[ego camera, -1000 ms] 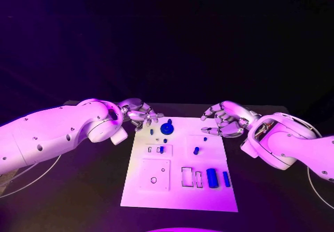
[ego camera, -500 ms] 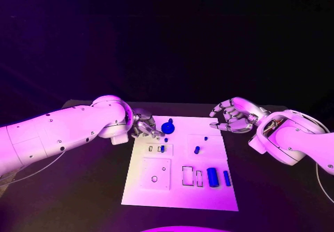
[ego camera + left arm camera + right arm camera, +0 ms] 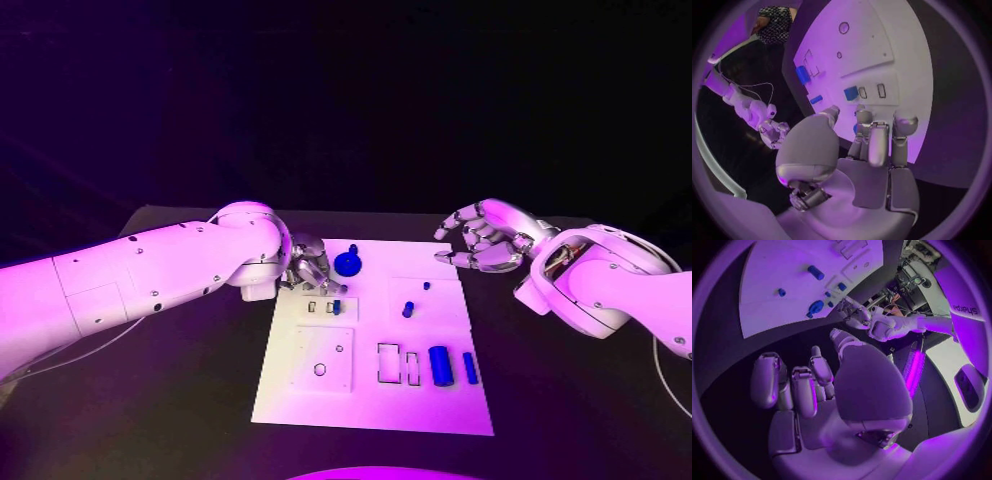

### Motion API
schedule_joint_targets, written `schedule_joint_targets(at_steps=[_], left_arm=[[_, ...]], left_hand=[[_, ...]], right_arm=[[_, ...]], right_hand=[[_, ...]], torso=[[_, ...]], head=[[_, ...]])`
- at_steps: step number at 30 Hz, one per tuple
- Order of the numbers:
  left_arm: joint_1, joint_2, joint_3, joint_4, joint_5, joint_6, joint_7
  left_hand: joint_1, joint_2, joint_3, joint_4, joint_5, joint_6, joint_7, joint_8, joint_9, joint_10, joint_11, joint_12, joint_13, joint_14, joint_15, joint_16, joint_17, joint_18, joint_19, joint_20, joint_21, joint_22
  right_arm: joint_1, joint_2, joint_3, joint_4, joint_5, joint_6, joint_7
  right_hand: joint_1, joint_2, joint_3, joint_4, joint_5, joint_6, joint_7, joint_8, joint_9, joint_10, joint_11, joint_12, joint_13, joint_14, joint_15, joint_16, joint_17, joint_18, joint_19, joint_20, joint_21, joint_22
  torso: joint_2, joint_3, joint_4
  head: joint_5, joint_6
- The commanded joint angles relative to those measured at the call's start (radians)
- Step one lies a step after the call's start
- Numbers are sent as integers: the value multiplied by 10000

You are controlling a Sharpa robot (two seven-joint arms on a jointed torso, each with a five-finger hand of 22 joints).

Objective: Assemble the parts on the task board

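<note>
1. Task board (image 3: 368,400) lies flat mid-bench (image 3: 173,400), long side running near-far, so both arms can reach it from either flank.
2. Left hand (image 3: 309,267) sits at board's far-left corner, fingers curled down toward surface; left wrist view shows fingertips (image 3: 903,121) close over the white plate near a small blue piece (image 3: 851,93). Can't tell if anything is pinched between them.
3. Round blue part (image 3: 348,265) lies on the far part of the board, just right of left hand. Next target is prob. the small blue piece under left fingers, judging by hand's pose.
4. Right hand (image 3: 485,240) hovers off the board's far-right corner, above bench, fingers half curled w/ gap between them, holding nothing. Looks parked clear so left arm has room.
5. Two long blue parts (image 3: 440,366) stand side by side near-right on board, beside empty rectangular slots (image 3: 389,364). Likely waiting for seating.
6. Small blue peg (image 3: 408,309) sits mid-board, apart from both hands.
</note>
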Motion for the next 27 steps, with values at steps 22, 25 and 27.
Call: schedule_joint_targets(at_steps=[22,25,27], left_arm=[[10,463,-216,-394,349,524,-154],[9,508,-260,-447,392,564,-155],[8,535,-281,-480,408,575,-155]], left_hand=[[16,115,-46,-12,6,-95,5,-115,11,-115,20,21,11,235,21,60,386,-167,18,16,28,159],[68,126,-44,-19,13,-91,7,-126,13,-123,22,28,12,243,24,75,406,-171,30,21,41,185],[98,131,-42,-21,17,-90,8,-133,15,-129,23,29,10,243,25,75,405,-171,28,23,43,186]], right_arm=[[-17,277,-11,-212,-154,99,36],[-19,290,-12,-220,-154,105,34],[-20,297,-12,-224,-154,110,34]], right_hand=[[-64,2,-78,-8,95,-52,-49,39,-15,-26,-23,-43,-16,726,-78,-92,1417,187,-94,1,-126,770],[-61,10,-75,-8,120,-59,-48,44,-18,-22,-23,-41,-13,724,-78,-97,1409,189,-100,0,-141,764],[-61,10,-75,-8,120,-59,-48,44,-18,-22,-23,-41,-13,724,-78,-97,1409,189,-100,0,-141,764]], torso=[[2,-4,3],[5,1,8],[7,-2,6]], head=[[-88,-98],[-88,-103],[-85,-105]])
